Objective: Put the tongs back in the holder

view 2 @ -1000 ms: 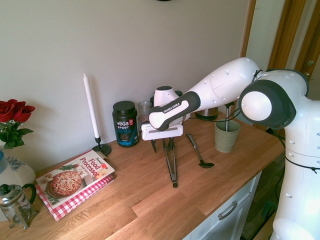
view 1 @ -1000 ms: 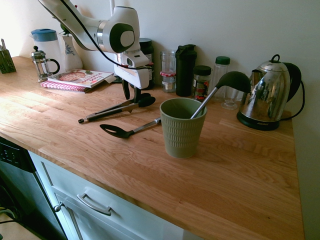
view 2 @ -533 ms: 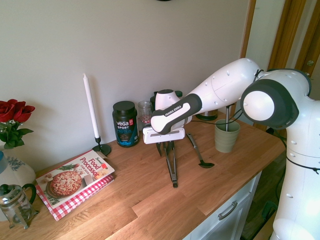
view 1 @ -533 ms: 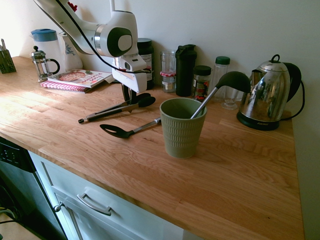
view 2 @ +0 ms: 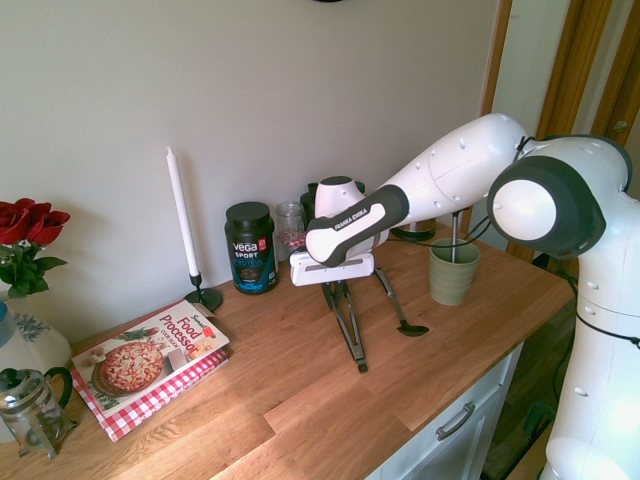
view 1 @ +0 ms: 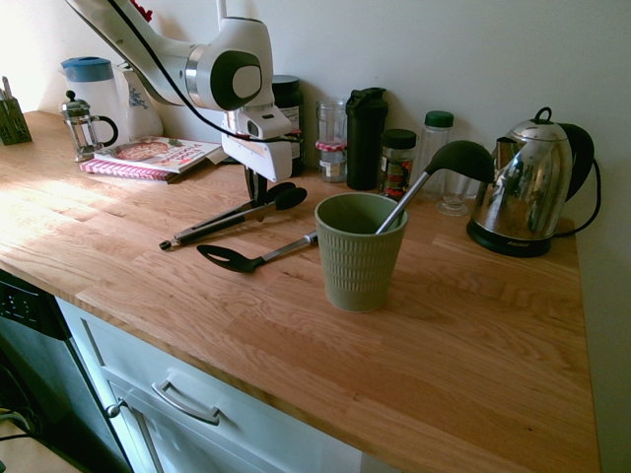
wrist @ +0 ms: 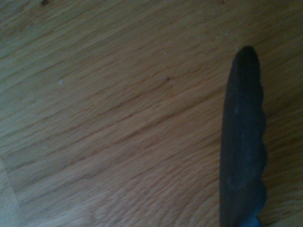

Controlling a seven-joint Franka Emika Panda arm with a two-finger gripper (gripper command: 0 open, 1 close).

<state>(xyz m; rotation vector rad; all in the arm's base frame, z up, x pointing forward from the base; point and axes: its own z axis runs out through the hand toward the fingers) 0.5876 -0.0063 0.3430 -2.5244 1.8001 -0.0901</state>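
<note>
White-armed, the end effector (view 1: 258,187) points straight down over the wooden bench (view 1: 296,325), its fingers closed on the black-tipped end of the tongs (view 1: 229,218). These tongs stretch away from the grip toward the front edge of the bench, with the metal handle end low near the wood. From the second exterior view the tongs (view 2: 346,322) run from under the end effector (view 2: 336,293) toward the bench's front edge. Close up from the wrist, one dark scalloped tip of the tongs (wrist: 244,142) shows against wood grain.

Behind, against the wall, a shiny steel kettle (view 1: 527,187) sits at the right end. A black tumbler bottle (view 1: 366,138) stands among small jars near the middle. At the left end lies a cookbook (view 1: 158,154) on a red checked cloth, with a glass coffee press (view 1: 81,126) just beyond it.

An olive-green ribbed holder (view 1: 359,251) stands upright on the bench, near the tongs and apart from them. A black ladle (view 1: 434,177) leans inside it, its bowl sticking up above the rim. A black slotted spoon (view 1: 251,258) lies flat on the wood between the tongs and the holder, its metal handle reaching toward the holder
</note>
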